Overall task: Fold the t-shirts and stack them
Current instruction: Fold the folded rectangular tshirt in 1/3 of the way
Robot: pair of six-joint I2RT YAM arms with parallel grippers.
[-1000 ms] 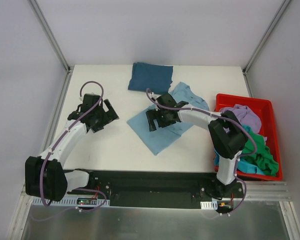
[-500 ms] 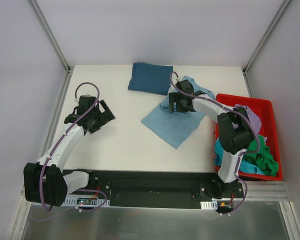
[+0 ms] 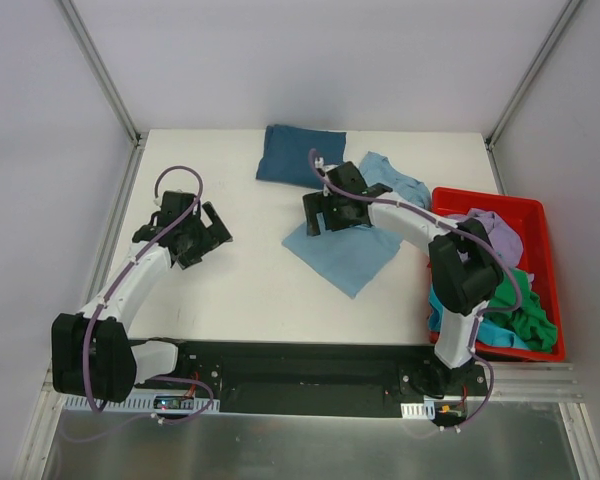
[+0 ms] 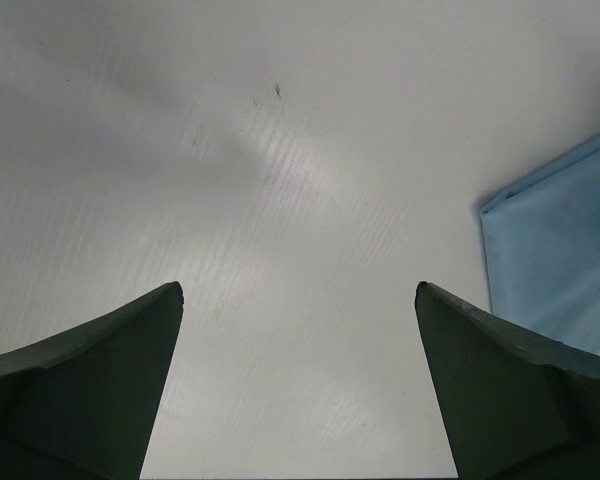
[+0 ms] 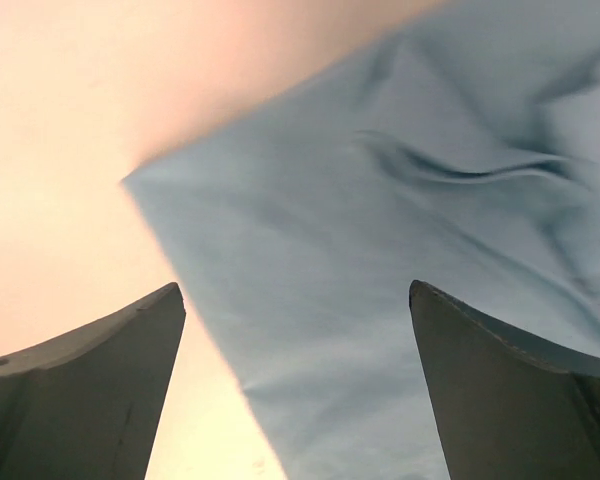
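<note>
The light blue tee (image 3: 352, 255) lies partly spread on the desk (image 3: 240, 290), right of centre. Its far end is rumpled near the red bin (image 3: 480, 196). A dark blue tee (image 3: 300, 155) sits folded at the far edge, just beyond it. In the bin are a lilac tee (image 3: 492, 232), a green tee (image 3: 520, 300) and a turquoise tee (image 3: 500, 335), heaped together.

The right claw (image 3: 318, 216) hangs over the light tee's left corner. In its wrist view the fingers stand wide apart with nothing between them, and the cloth lies below. The tips do not touch the cloth.

The left claw (image 3: 212, 228) is well to the left over bare desk, also spread wide and holding nothing. The light tee's edge shows at the right of its wrist view.
</note>
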